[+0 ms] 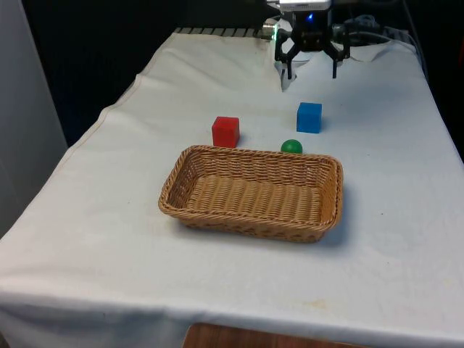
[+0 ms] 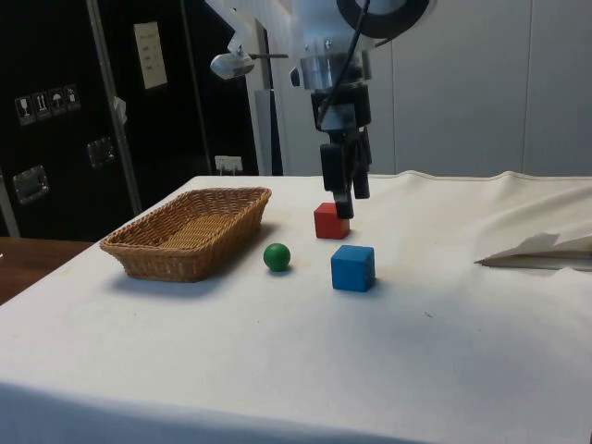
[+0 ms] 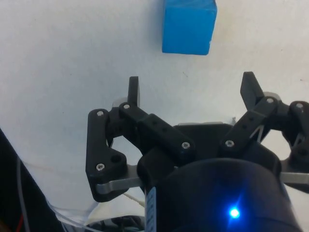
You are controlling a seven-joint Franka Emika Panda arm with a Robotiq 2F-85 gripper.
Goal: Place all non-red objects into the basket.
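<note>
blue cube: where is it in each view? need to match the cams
Front view: blue cube beyond the basket, to the front view's right of the red cube.
Side view: blue cube nearest the camera, beside the green ball.
Wrist view: blue cube ahead of the open gripper.
Shared landmark: the gripper.

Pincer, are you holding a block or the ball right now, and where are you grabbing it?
Nothing is held. The pincer is open above the cloth, with the blue cube lying apart from its fingers.
</note>
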